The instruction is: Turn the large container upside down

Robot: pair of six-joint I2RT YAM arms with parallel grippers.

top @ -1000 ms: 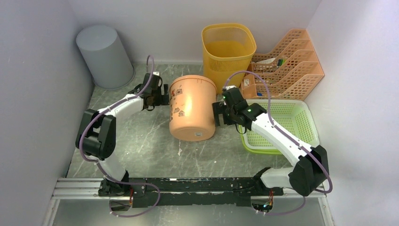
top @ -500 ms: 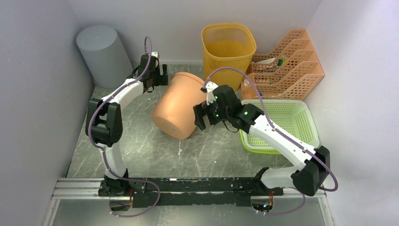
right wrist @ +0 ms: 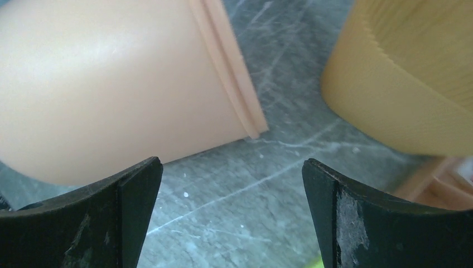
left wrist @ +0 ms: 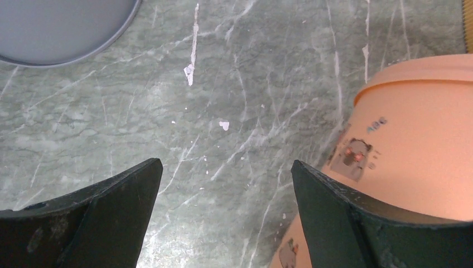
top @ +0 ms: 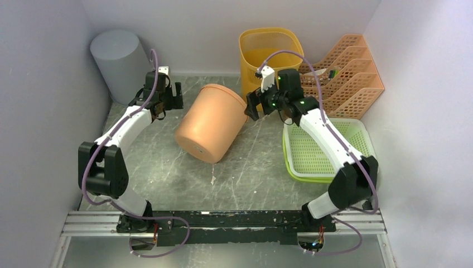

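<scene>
Marble tabletop (top: 167, 167); orange bucket (top: 211, 121) tipped over, its stickers (left wrist: 357, 156) illegible.

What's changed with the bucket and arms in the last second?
Both hands moved away from the peach plastic bucket and drew back open, the left hand to the far left, the right hand toward the back. The bucket swung leftward and lies on its side, base near-left. The grey cylindrical bin, yellow mesh basket and green mesh tray stayed put.

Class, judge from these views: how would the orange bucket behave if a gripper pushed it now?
Lying on its side, the orange bucket would probably roll, curving since it tapers. Its smooth, glossy wall looks slippery. It looks plastic, so likely light for its size.
</scene>
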